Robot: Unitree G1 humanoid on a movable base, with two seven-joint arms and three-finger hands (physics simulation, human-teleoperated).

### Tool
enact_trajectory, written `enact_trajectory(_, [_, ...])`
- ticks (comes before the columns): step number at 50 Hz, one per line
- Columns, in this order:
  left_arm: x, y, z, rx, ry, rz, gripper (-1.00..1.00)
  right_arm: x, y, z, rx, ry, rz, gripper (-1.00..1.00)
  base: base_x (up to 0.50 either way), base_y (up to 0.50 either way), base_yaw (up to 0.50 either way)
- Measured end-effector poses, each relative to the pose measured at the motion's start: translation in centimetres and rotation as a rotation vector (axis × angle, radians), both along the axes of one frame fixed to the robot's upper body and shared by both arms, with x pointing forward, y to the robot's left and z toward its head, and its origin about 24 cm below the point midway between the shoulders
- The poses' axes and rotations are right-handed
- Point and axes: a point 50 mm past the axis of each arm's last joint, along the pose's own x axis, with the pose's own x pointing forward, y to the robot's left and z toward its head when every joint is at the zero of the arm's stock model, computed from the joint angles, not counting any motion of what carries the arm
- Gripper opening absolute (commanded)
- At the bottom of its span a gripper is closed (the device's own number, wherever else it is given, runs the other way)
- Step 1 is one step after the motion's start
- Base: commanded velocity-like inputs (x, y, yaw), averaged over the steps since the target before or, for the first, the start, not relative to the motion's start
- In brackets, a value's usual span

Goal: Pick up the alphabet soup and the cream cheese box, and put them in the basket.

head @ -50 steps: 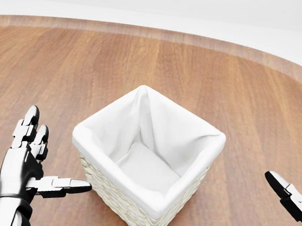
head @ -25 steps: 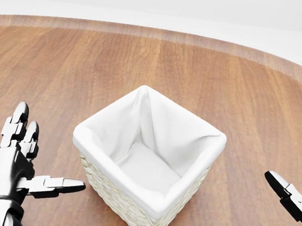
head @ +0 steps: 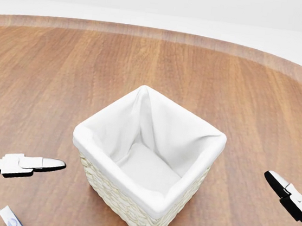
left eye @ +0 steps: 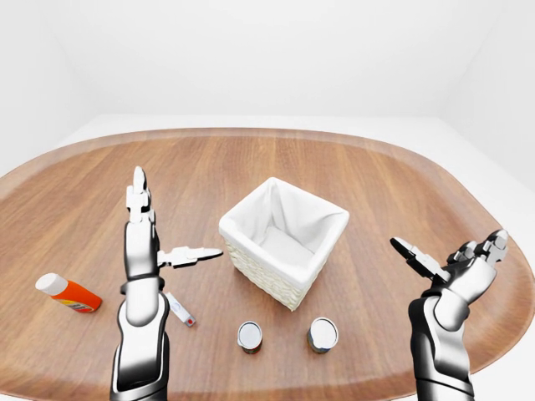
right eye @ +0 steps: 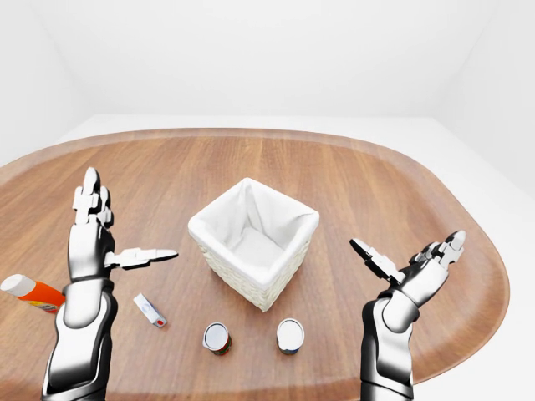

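Basket (left eye: 284, 238): mid-worktop (left eye: 401, 184), cloth-lined, nothing in it. Two cans (left eye: 250, 336) (left eye: 323, 334) stand near me, below the basket; I cannot tell which is the alphabet soup. Small flat box (left eye: 180, 309) lies by my left hand (left eye: 144, 242), possibly the cream cheese. Both my hands, left and right hand (left eye: 464, 267), hover open, holding nothing. I judge cans rigid, smooth; grip round the sides.

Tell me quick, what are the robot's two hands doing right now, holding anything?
Left hand: open, fingers spread, holding nothing.
Right hand: open, fingers spread, holding nothing.
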Motion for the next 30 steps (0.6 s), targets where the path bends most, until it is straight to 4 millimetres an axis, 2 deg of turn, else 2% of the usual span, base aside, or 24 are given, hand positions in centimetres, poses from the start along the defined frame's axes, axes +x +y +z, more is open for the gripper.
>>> enact_trajectory(15, [-0.3, 0.6, 1.6, 0.327, -0.029, 0.164, 1.0, 0.0, 0.0, 0.0, -0.002, 0.003, 0.001, 1.0, 0.0, 0.0, 0.0])
enact_trajectory(30, [-0.5, -0.3, 3.6, 0.726, -0.114, 0.387, 1.0, 0.0, 0.0, 0.0, -0.005, 0.002, -0.001, 1.0, 0.0, 0.0, 0.0])
